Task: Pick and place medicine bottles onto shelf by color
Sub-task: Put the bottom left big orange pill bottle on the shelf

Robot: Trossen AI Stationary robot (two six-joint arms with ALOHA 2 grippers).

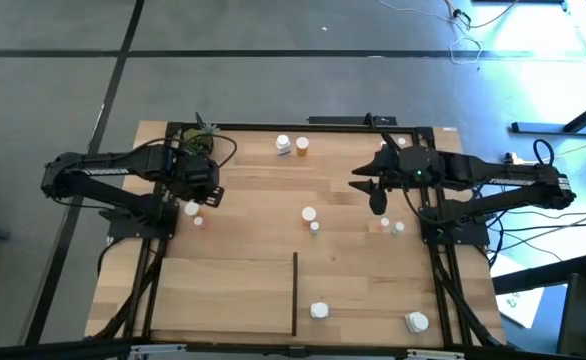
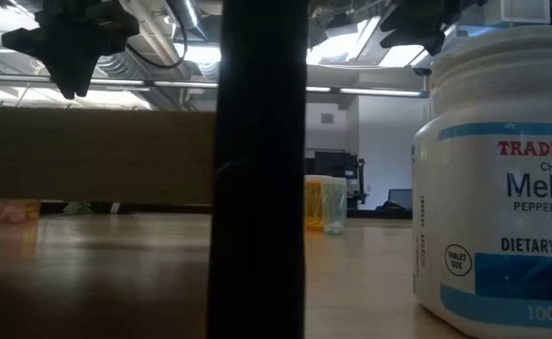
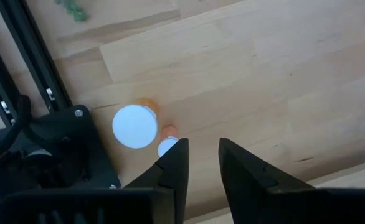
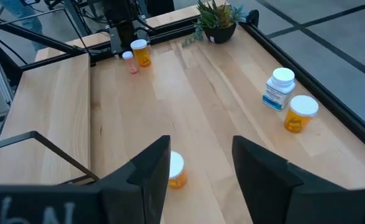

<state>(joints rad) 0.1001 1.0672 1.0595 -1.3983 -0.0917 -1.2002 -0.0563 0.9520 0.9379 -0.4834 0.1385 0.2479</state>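
My left end effector hangs with its fingers spread a little, nothing between them, above the surface near its left rail. Just beside one fingertip stands a tiny orange bottle, and next to that a larger orange bottle, both seen cap-on from above; I judge the smaller one to be my next pick, since the fingers are already lined up close to it.

My right end effector also hangs parted and empty, over the middle of the surface, with an orange bottle standing just past one finger. Farther out, near the back rail, a white bottle and another orange bottle stand side by side, close to the potted plant in the corner.

Seen from overhead, two white bottles stand at the front of the table, off the shelf, to the right of the thin black bar, and the shelf on the left side still has no bottle on it. A few small bottles near my right arm's base also remain unsorted.
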